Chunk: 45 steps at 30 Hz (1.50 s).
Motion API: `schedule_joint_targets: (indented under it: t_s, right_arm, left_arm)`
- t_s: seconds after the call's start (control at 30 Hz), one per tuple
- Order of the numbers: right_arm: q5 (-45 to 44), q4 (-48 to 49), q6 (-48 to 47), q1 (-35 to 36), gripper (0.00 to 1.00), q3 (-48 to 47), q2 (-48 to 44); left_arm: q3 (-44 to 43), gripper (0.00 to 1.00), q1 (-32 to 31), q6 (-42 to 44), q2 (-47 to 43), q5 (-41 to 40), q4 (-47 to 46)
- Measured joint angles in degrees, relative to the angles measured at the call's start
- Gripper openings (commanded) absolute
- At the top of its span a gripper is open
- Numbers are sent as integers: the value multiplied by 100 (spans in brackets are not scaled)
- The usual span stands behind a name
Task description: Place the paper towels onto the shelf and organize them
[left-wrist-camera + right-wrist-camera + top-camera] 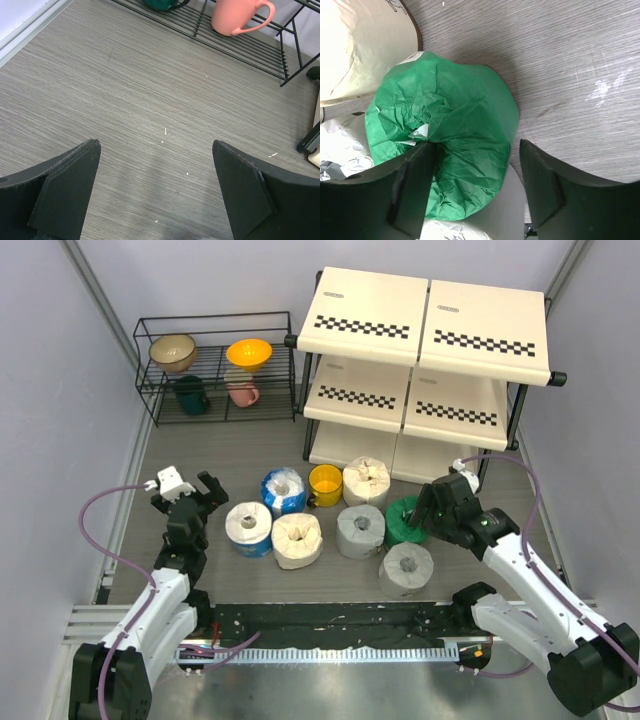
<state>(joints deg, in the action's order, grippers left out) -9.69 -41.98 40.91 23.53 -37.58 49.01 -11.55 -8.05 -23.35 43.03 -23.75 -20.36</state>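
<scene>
- Plainly, the shelf [425, 335] at 1 o'clock on the table [230, 455] holds nothing that shows. Its top panels are bare, and no roll is seen on the lower tiers, which are partly hidden.
- All seven paper towels [297, 540] stand on end in a cluster at the table's middle, in front of the shelf. I judge the task barely begun, with every roll left to lift and line up.
- The green-wrapped roll [450, 115] sits at 3 o'clock of the cluster, touching a grey-white one at its 6 o'clock.
- The right gripper [477, 150] hangs over the green roll with its jaws spread and nothing clamped. One finger [410, 185] lies above the crumpled core. The other stands outside the roll's wall at 3 o'clock, so the wall lies between them. Whether either touches the wrap I cannot tell.
- The left gripper [155, 150] waits at 9 o'clock of the cluster, jaws wide, with only bare table between them.
</scene>
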Motion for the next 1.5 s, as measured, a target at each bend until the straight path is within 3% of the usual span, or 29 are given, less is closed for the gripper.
schedule_joint_targets:
  t_s: [0.33,0.43,0.67,0.97,1.27,1.5]
  right_arm:
    - [85,157,9,2,62,105,48]
    - [83,160,4,2,57,107,46]
    - [83,210,2,2,30,136,46]
    - [-33,-20,-7,4,25,98,-326]
    - [-566,-452,-42,4,25,-1316,-688]
    - [-817,-798,-308,4,25,-2949,-334]
  left_arm:
    - [0,100,0,2,0,2,0]
    - [0,100,0,0,0,2,0]
    - [0,100,0,2,0,2,-2]
    - [0,100,0,2,0,2,0]
    - [0,100,-2,2,0,2,0]
    - [0,100,0,2,0,2,0]
